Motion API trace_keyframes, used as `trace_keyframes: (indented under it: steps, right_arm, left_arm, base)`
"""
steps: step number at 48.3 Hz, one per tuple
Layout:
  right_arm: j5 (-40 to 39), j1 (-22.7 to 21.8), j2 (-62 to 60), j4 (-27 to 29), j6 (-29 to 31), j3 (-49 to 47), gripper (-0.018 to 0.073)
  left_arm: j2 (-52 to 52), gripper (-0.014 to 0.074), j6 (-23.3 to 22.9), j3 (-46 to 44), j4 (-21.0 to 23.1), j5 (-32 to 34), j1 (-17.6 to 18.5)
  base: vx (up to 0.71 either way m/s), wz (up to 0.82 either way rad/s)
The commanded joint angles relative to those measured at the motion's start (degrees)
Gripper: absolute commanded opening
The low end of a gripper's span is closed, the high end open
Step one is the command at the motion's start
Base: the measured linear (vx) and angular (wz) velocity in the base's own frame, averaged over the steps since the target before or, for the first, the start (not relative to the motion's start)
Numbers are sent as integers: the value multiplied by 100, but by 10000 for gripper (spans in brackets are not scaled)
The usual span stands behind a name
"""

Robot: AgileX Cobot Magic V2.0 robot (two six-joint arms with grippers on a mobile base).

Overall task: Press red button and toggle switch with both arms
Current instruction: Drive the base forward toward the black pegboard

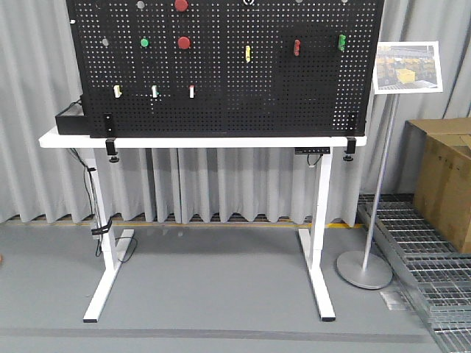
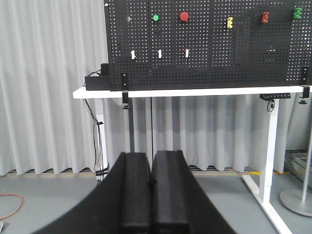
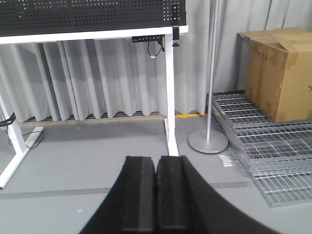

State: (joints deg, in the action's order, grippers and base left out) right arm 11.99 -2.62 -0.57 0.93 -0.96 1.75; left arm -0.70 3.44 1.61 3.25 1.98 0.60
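Front view: a black pegboard (image 1: 221, 110) stands upright on a white desk (image 1: 221, 141), clamped at both lower corners. The red button (image 1: 183, 43) sits left of centre on the board, with a green button (image 1: 144, 43) to its left and a second red knob (image 1: 181, 4) above it at the frame's top edge. The toggle switch (image 1: 296, 47), all red, is mounted well to the right, between a yellow switch (image 1: 247, 53) and a green switch (image 1: 341, 43). Three small pale switches (image 1: 154, 91) line up lower left. A sign stand (image 1: 407, 66) and a cardboard box (image 1: 445, 169) are to the right of the desk. Neither arm shows here.

Left wrist view: the left tool (image 2: 151, 195) has its two black fingers pressed together with nothing between them. It is well apart from the board. The red button and toggle switch both appear high in the frame.

Right wrist view: the right tool (image 3: 156, 195) also has its fingers together, empty, above the grey floor (image 3: 97, 161). Only the board's lower edge shows, and the toggle switch is out of frame
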Motion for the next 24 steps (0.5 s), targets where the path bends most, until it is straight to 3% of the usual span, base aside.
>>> trace_keyframes:
  steps: [1,24]
  right_arm:
    - [-479,-40,-91,-51,8,62,0]
    - [-479,-40,-91,-51,8,62,0]
  left_arm:
    - [36,2,-48,181,56,478,7]
    - [36,2,-48,181,56,478,7]
  base:
    - [12,-1]
    - [24,-1]
